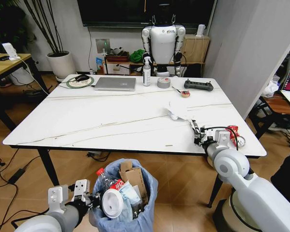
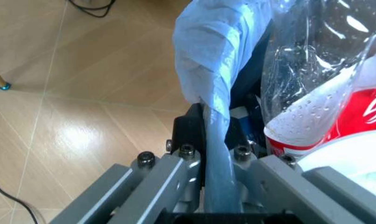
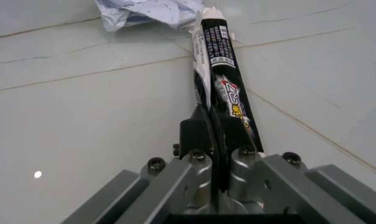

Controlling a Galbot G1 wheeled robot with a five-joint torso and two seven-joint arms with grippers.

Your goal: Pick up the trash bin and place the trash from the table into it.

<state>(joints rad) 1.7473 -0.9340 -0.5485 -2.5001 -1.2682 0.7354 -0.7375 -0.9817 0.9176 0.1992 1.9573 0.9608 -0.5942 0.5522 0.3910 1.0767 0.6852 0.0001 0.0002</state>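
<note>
1. Trash still on the counter point(image 1: 86, 121) lies toward the right of the head view: a crumpled white paper point(image 1: 177, 110) right of centre, a black-and-white wrapper point(image 3: 222, 74), and a crushed red can point(image 1: 233, 133) at the lower right beside the right arm's wrist.
2. The right end effector point(image 1: 199, 135) sits low over the counter near its front right edge, its fingers pressed together on the near end of the wrapper. In the right wrist view the wrapper runs straight out from the fingers, its far tip just reaching the crumpled paper.
3. The wrapper looks thin, light and limp with a glossy skin, so I judge it could slide from a loose pinch or droop once lifted. Holding it at one end seems adequate for something so slight.
4. The paper looks light, soft and springy; a pinch on a raised fold would likely serve. The can looks stiffer and could be taken across its dented body.
5. The trash bin point(image 1: 145, 212) is at the bottom centre of the head view, below the counter's front edge, lined with a light-blue bag and already holding cardboard, a paper cup and a red-labelled bottle point(image 2: 337, 112).
6. The left end effector point(image 1: 92, 199) is at the bin's left rim, clamped on the bag point(image 2: 206, 70) and rim edge. The bag is soft and slick, so the load probably rides on the rim.
7. The held wrapper is up and to the right of the bin's open mouth, well apart from it.
</note>
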